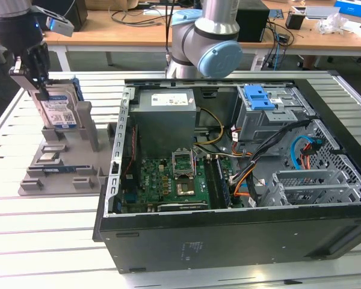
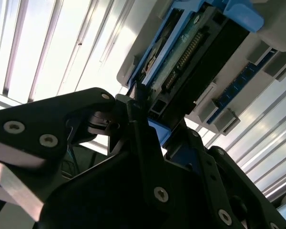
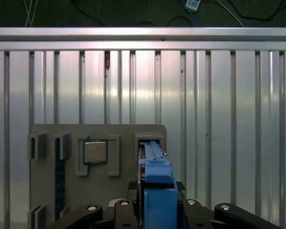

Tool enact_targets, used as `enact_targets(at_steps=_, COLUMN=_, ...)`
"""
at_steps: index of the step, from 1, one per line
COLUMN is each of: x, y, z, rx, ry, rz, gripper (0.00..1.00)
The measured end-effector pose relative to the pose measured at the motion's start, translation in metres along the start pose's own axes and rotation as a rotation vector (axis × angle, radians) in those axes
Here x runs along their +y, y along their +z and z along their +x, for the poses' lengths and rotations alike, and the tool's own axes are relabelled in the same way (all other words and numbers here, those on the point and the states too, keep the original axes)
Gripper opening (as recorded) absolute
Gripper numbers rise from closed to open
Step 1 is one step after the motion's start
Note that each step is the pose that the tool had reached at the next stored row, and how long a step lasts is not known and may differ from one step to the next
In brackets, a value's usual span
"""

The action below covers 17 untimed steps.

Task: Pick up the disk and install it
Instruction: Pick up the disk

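Note:
The disk (image 1: 60, 108), silver with a white-and-blue label and a blue edge frame, stands upright in a slot of the grey holder (image 1: 63, 165) at the exterior view's left. My gripper (image 1: 41, 84) reaches down from above with its fingers clamped on the disk's upper edge. In the first wrist view the disk's blue frame (image 3: 155, 171) runs edge-on between the black fingers of my gripper (image 3: 155, 206). The second wrist view shows the disk's connector side (image 2: 195, 52) with my gripper (image 2: 152, 125) shut against it. The disk's bottom still sits in the holder.
An open computer case (image 1: 228, 235) lies to the exterior view's right of the holder, with a grey power supply (image 1: 165, 117), motherboard (image 1: 168, 180) and a grey cage topped by a blue bracket (image 1: 257, 96). A square chip (image 3: 95, 151) rests in the holder. The table is slatted aluminium (image 3: 229, 119).

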<state>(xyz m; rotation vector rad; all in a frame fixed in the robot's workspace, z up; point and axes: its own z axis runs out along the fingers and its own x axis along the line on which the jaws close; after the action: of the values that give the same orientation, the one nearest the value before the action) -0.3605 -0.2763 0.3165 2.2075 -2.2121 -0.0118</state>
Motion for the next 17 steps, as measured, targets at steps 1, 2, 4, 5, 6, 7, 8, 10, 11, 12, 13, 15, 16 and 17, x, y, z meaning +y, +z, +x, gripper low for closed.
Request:
enact_targets(at_steps=1, x=0.0001, y=-0.0071, z=-0.0003, rx=0.0000, ry=0.000, rz=0.0000, gripper=0.36)
enact_targets(at_steps=2, x=0.0002, y=-0.0132, z=-0.0005, rx=0.0000, ry=0.000, rz=0.0000, gripper=0.36)
enact_targets(at_steps=4, x=0.0003, y=-0.0187, z=-0.0007, rx=0.0000, ry=0.000, rz=0.0000, gripper=0.36)
enact_targets(at_steps=5, x=0.0004, y=-0.0212, z=-0.0008, rx=0.0000, ry=0.000, rz=-0.0001, gripper=0.36)
enact_targets(at_steps=6, x=0.0004, y=-0.0232, z=-0.0008, rx=0.0000, ry=0.000, rz=0.0000, gripper=0.36)
enact_targets(at_steps=7, x=0.0004, y=-0.0248, z=-0.0008, rx=0.0000, ry=0.000, rz=0.0000, gripper=0.36)
enact_targets(at_steps=8, x=0.0005, y=-0.0272, z=-0.0009, rx=0.0000, ry=0.000, rz=0.0000, gripper=0.36)
enact_targets(at_steps=10, x=0.0005, y=-0.0313, z=-0.0010, rx=0.0000, ry=0.000, rz=0.0000, gripper=0.36)
enact_targets(at_steps=11, x=0.0006, y=-0.0332, z=-0.0010, rx=0.0000, ry=0.000, rz=-0.0001, gripper=0.36)
enact_targets(at_steps=12, x=0.0006, y=-0.0362, z=-0.0012, rx=0.0000, ry=0.000, rz=0.0000, gripper=0.36)
enact_targets(at_steps=13, x=0.0007, y=-0.0421, z=-0.0013, rx=0.0000, ry=0.000, rz=0.0000, gripper=0.36)
enact_targets(at_steps=15, x=0.0009, y=-0.0510, z=-0.0016, rx=0.0000, ry=0.000, rz=0.0000, gripper=0.36)
enact_targets(at_steps=16, x=0.0009, y=-0.0544, z=-0.0017, rx=0.0000, ry=0.000, rz=0.0000, gripper=0.36)
enact_targets(at_steps=17, x=0.0010, y=-0.0576, z=-0.0018, rx=0.0000, ry=0.000, rz=0.0000, gripper=0.36)
